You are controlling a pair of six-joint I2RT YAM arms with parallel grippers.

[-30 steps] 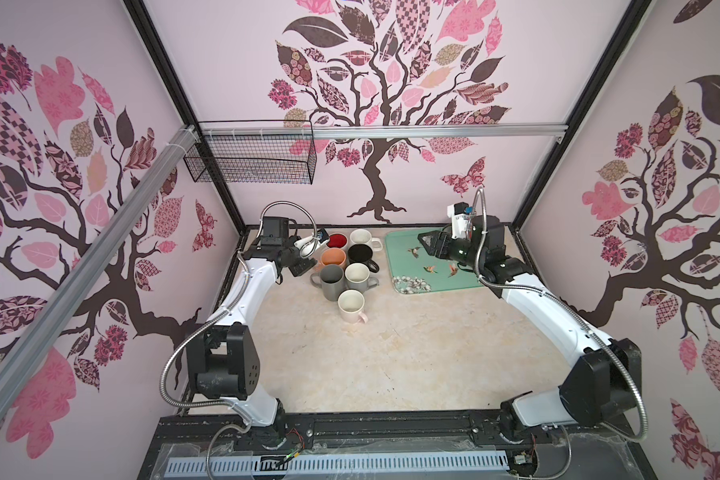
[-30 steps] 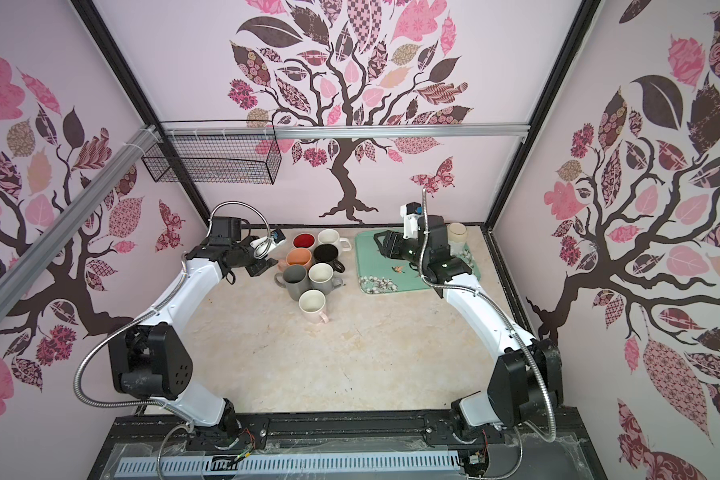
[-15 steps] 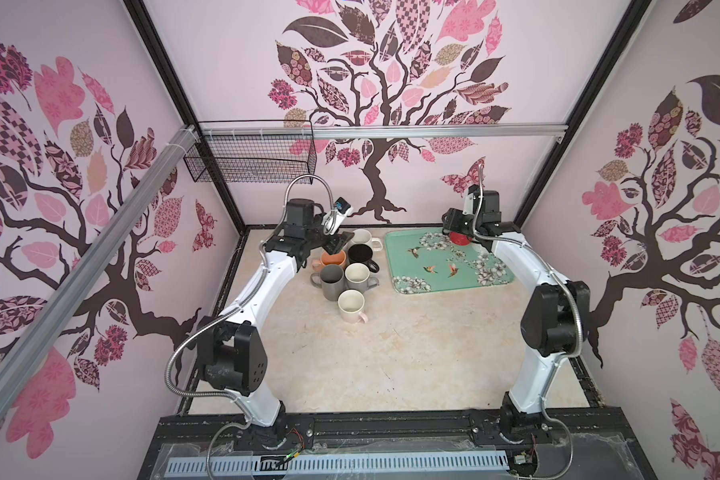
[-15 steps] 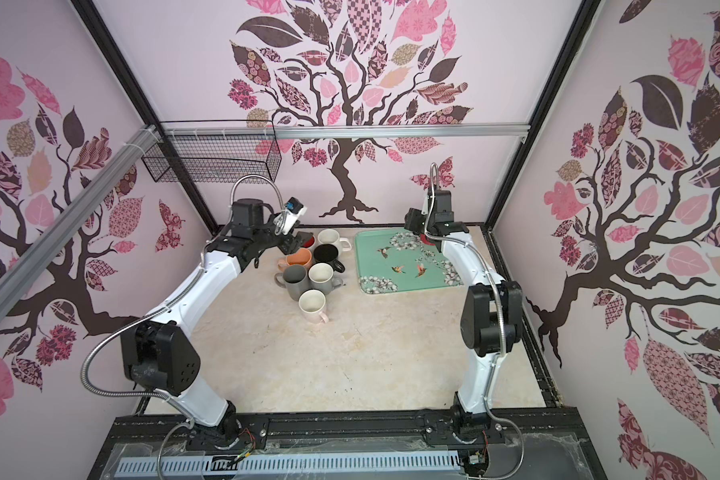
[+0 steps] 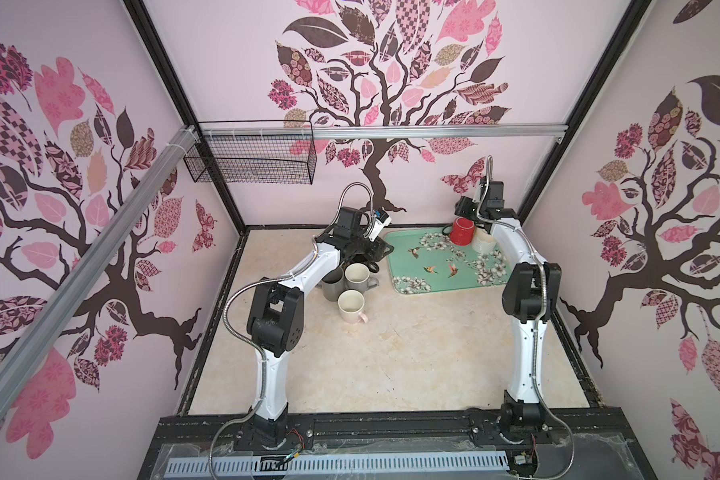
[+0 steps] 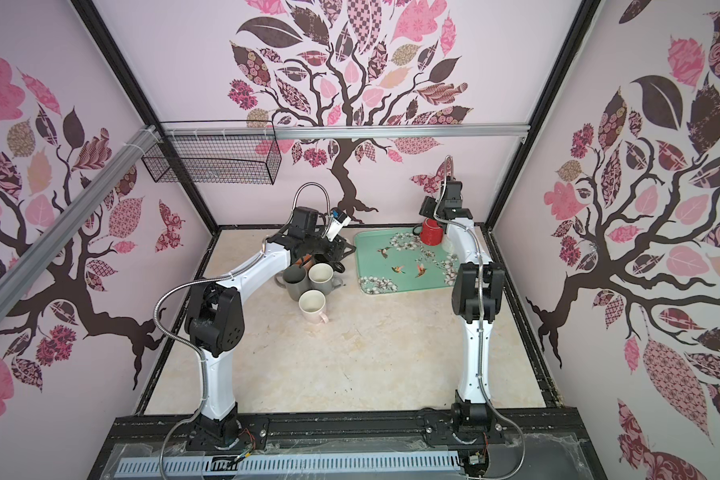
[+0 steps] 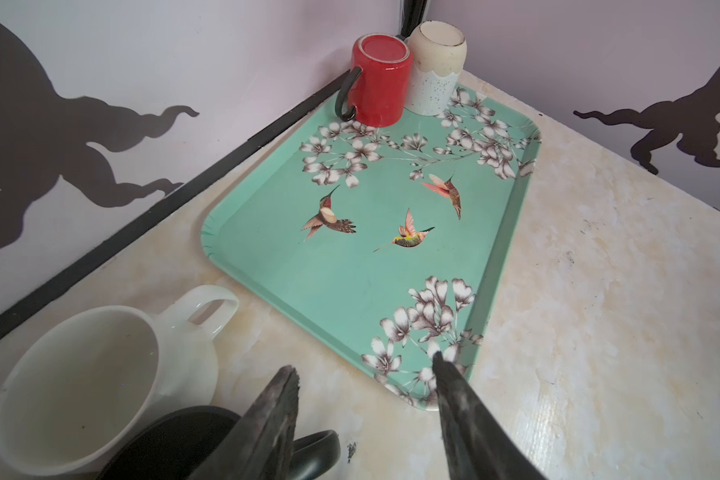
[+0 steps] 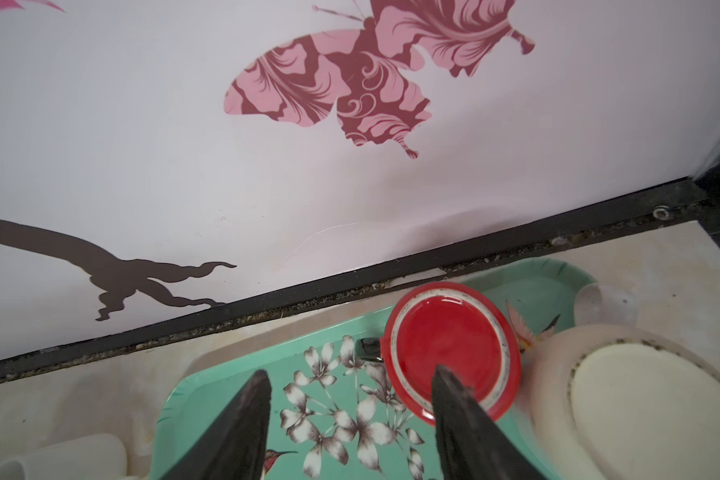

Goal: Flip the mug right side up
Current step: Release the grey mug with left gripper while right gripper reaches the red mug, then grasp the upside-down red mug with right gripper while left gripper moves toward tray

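We count two upside-down mugs in the far corner of the teal tray [image 5: 416,279]: the red mug [image 5: 463,231] beside a speckled cream mug [image 7: 435,70]. Both pincers gape empty, the right pincer [image 8: 351,372] above the red mug, the left pincer [image 7: 363,362] over the desk [image 5: 391,353], where three upright mugs [image 5: 351,304] show plainly.

In both top views the table [image 5: 391,357] is seen whole from high above, beyond its edge farthest from the tray [image 5: 400,262]. The tray is viewed closely from each wrist camera; its corner with the red mug [image 7: 381,83] is shared.
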